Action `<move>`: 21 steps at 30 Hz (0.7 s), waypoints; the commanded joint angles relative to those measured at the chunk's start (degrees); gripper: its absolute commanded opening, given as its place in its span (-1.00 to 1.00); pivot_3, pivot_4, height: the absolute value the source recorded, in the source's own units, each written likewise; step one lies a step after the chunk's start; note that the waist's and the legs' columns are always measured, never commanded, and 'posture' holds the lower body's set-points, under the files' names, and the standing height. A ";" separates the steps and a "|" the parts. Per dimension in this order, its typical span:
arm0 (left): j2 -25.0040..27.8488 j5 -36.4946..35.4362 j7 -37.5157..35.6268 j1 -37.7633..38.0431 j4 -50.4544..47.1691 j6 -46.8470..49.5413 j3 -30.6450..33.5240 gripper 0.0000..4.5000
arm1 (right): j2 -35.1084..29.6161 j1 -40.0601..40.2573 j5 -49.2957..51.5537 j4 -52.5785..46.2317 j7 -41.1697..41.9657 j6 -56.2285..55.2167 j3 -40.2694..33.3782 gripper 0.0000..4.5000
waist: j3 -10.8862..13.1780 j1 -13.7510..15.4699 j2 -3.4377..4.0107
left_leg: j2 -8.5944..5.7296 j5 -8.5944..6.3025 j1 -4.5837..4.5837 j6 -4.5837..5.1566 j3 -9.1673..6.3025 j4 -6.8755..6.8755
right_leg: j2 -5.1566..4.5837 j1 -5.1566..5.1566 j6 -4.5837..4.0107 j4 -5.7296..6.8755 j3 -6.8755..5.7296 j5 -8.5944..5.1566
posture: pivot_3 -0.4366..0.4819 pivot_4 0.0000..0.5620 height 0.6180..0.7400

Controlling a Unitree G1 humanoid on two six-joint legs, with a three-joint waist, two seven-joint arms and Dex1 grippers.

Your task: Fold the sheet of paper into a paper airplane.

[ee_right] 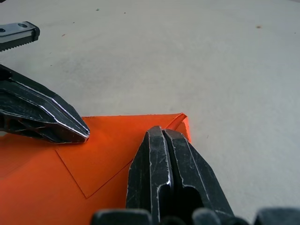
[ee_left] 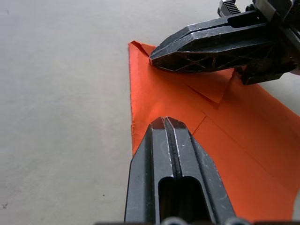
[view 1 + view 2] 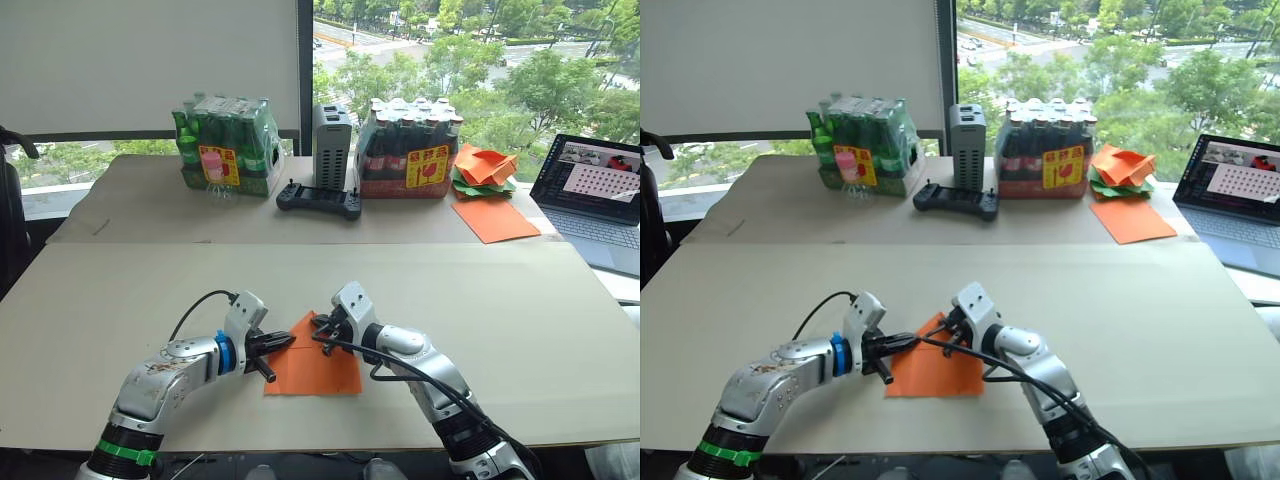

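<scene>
I see the bright-orange sheet of paper [image 3: 316, 370] lying flat on the desk [image 3: 520, 330] at lower centre of the frame, its top corners folded inward into a point.

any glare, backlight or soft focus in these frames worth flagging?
Head views: bright window behind, yet the table is evenly lit and the orange sheet of paper reads clearly, shadows soft. Left wrist view: specular streaks on the left gripper, base soft. Right wrist view: right gripper base blurred, paper creases sharp.
</scene>
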 commanded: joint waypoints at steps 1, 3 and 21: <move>-0.03 1.25 1.38 0.41 1.65 0.33 0.08 -0.99 | 0.62 0.36 1.32 -1.55 0.22 0.97 -0.64 -1.00 | 0.00 -0.03 0.00 | 0.00 0.00 0.00 0.00 0.00 0.00 | 0.00 0.00 0.00 0.00 0.00 0.00 | -0.05 -0.47 1.00; -0.03 1.33 1.43 0.52 1.65 0.11 -0.20 -0.99 | 1.16 -0.01 1.81 -2.16 0.44 0.83 -0.78 -1.00 | 0.00 -0.03 0.00 | 0.00 0.00 0.00 0.00 0.00 0.00 | 0.00 0.00 0.00 0.00 0.00 0.00 | -0.05 -0.47 1.00; -0.41 1.63 2.25 0.34 2.51 -0.38 -0.23 -0.99 | 2.98 -1.41 -1.11 -0.73 0.61 0.91 4.36 -1.00 | 0.00 -0.05 0.00 | 0.00 0.00 -0.01 0.00 0.00 -0.01 | 0.01 -0.02 0.00 0.01 0.00 0.00 | -0.05 -0.47 1.00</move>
